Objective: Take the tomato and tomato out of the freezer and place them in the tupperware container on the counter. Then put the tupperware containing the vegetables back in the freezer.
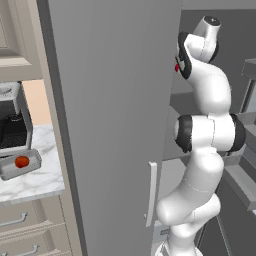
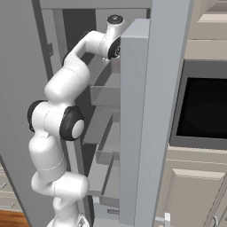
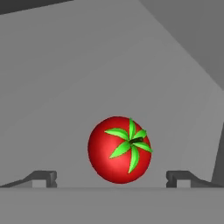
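Note:
A bright red tomato (image 3: 119, 149) with a green stem top lies on a grey shelf inside the freezer (image 2: 106, 93). My gripper (image 3: 111, 179) is open, and its two dark fingertips (image 3: 43, 178) stand on either side of the tomato without touching it. In the left base view the arm reaches past the open freezer door (image 1: 115, 125) into the upper compartment. On the counter (image 1: 40, 182) at the left stands the tupperware container (image 1: 6, 173), with the smooth orange-red tomato (image 1: 21, 161) lying in it.
A silver-black coffee machine (image 1: 12, 125) stands behind the container. Beige drawers (image 1: 20, 220) sit under the counter. The freezer's second door (image 2: 150, 111) stands edge-on close to the arm's right, with a dark oven (image 2: 204, 106) beyond. Grey shelves and bins lie below the hand.

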